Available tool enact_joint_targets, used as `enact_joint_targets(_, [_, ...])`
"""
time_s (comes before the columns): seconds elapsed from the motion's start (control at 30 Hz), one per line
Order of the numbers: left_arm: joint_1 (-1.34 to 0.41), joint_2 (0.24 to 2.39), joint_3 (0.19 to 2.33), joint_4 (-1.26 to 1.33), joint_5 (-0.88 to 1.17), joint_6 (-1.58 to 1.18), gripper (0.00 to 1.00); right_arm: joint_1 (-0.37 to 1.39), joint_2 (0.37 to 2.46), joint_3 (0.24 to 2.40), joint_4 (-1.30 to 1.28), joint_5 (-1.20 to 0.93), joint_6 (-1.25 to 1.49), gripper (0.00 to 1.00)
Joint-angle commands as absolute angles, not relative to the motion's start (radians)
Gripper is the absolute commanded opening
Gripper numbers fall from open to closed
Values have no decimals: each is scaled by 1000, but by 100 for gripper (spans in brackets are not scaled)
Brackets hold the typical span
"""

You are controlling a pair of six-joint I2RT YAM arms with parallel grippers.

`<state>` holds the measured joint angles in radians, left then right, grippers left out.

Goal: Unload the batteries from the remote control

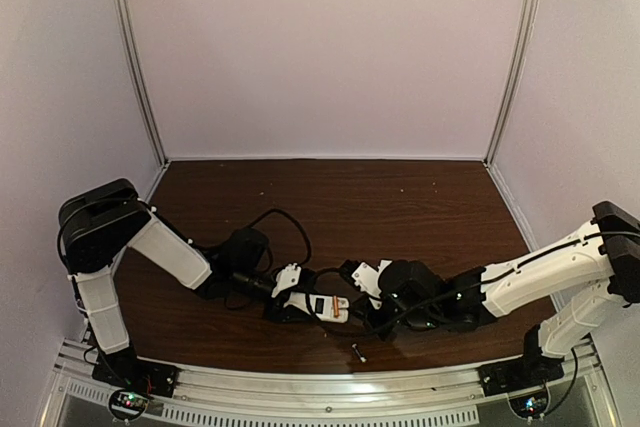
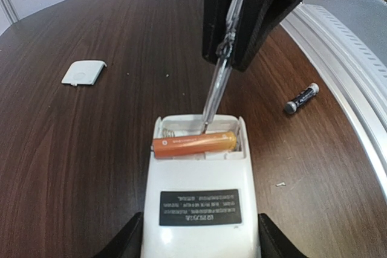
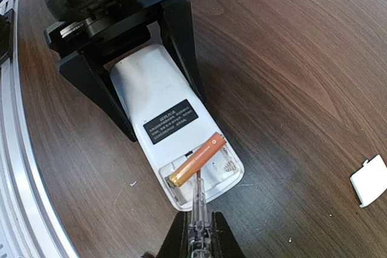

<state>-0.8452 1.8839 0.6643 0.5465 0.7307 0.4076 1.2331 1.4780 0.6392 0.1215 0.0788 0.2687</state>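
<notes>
ok so here's where I'm at: everything sits on the dark brown wooden table (image 1: 400, 197), with both my arms stretched low over the near part of it and meeting in the middle

My left gripper (image 3: 164, 115) is clamped on the flat white plastic remote control (image 2: 199, 179), one black finger pressed against each long side. The remote lies back side up with its black label showing, and the battery bay is open at the end pointing away from that gripper

My right gripper (image 3: 196, 237) is squeezed tight around the thin screwdriver with a clear handle (image 2: 216, 89). It slants down into the open bay, and the tip lands right beside the battery in there

The small white square plastic cover (image 2: 83, 72) lies flat on the wood by itself, well apart from the remote

Now the small stuff. The orange-red cylindrical battery (image 2: 193, 143) is in the bay, lying askew across it rather than lined up in a slot, and a little spring shows next to it. The dark cylindrical battery with a silvery end (image 2: 301, 98) is out of the remote, lying on the table off to the side, near the metal rail (image 2: 344, 70) at the table's edge
</notes>
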Motion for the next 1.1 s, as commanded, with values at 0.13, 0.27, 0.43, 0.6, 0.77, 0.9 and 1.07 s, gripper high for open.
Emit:
enact_joint_targets(0.13, [-847,1890,684,580,755,422,0,1260,1490,709,96,69,267,0])
enact_joint_targets(0.27, [-846,1890,684,578,754,422,0,1276,1495,727,77,81,271,0])
enact_joint_targets(0.43, [-847,1888,686,577,754,422,0,1299,1505,753,52,106,272,0])
enact_joint_targets(0.6, [-847,1888,686,574,753,422,0,1311,1507,770,32,137,272,0])
enact_joint_targets(0.77, [-847,1886,686,572,757,424,0,1313,1500,783,7,202,276,0])
enact_joint_targets(0.9, [-847,1885,685,571,758,424,0,1313,1501,798,-34,261,278,0])
enact_joint_targets(1.07, [-847,1885,686,571,761,423,0,1311,1522,823,-60,331,271,0])
